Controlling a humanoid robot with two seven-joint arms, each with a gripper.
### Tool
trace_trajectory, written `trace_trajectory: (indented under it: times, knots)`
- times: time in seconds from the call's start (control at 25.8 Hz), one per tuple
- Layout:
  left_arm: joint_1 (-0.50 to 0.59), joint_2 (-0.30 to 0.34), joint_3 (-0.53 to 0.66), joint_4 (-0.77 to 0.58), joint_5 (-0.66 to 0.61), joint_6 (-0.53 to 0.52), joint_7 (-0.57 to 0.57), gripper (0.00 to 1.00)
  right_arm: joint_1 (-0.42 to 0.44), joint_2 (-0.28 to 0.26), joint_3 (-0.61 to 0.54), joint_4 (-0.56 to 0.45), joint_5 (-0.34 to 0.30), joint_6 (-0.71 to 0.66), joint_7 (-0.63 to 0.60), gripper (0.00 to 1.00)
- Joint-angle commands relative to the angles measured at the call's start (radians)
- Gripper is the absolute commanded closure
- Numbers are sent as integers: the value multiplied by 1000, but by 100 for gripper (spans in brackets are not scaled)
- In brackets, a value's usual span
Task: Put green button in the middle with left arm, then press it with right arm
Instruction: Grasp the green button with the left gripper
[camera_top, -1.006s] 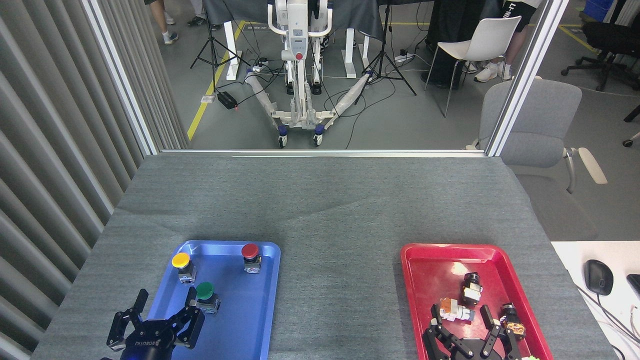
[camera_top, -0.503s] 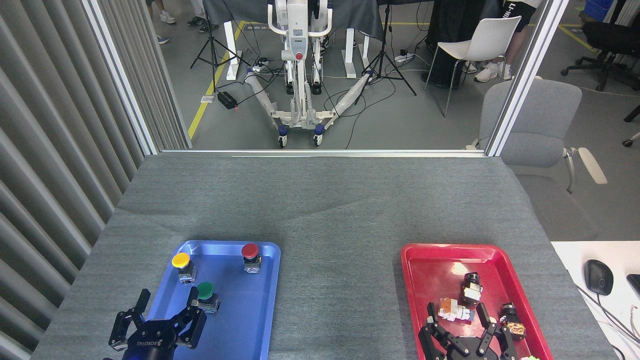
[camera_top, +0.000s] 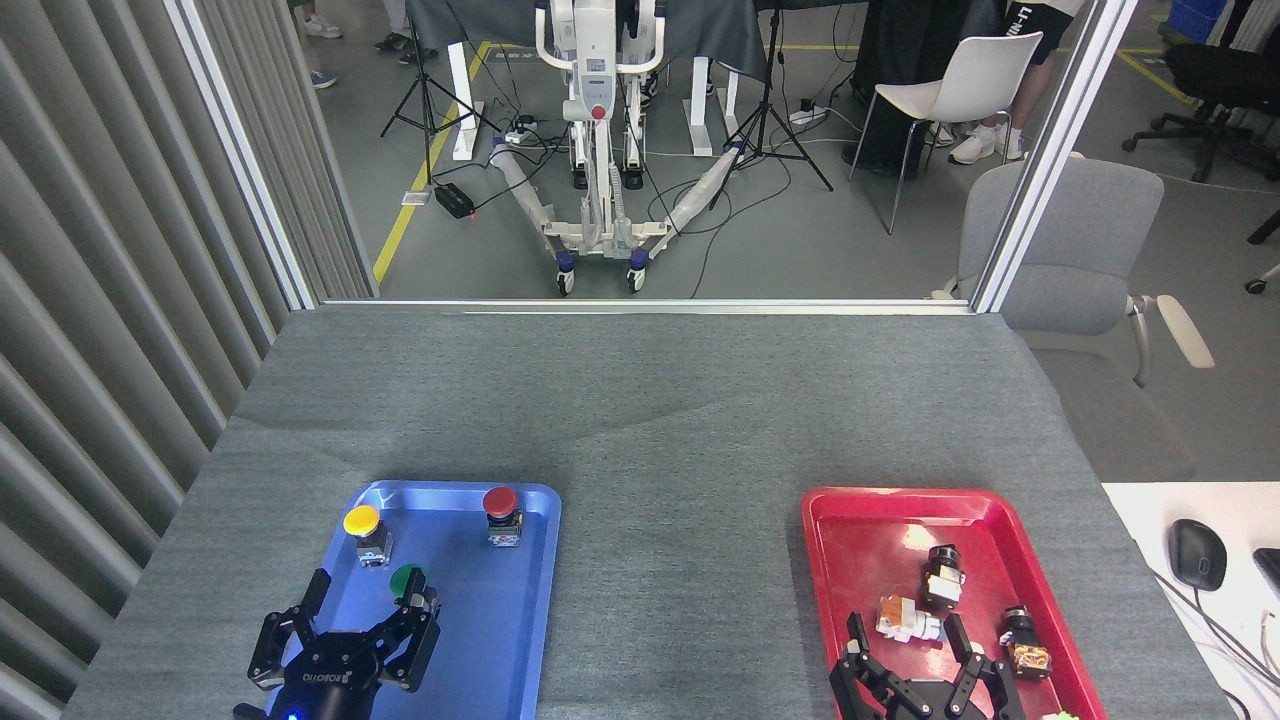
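On the blue tray (camera_top: 520, 640), the green button (camera_top: 407, 579) sits near the middle, in front of the yellow button (camera_top: 361, 521). Just below it, the left gripper (camera_top: 365, 610) has its fingers spread wide and holds nothing. One finger already stands right beside the green cap. To grab well, move right and down until the button sits between both fingers, then squeeze the metal base, not the cap. Over the red tray (camera_top: 860, 520), the right gripper (camera_top: 905, 640) waits, open and empty.

The left gripper (camera_top: 362, 598) bears white lettering on its black body, seen upside down and reading ROBOTIQ. No other text is legible anywhere.
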Motion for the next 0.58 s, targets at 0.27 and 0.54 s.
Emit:
trace_trajectory:
  times: [0.27, 0.54]
  knots:
    - [-2, -12, -5, 3, -3, 6, -7, 1, 3, 0, 1, 2, -1, -1, -7, 0]
    - [-1, -12, -6, 33, -5, 1, -1, 1, 2, -7, 2, 2, -3, -2, -7, 0]
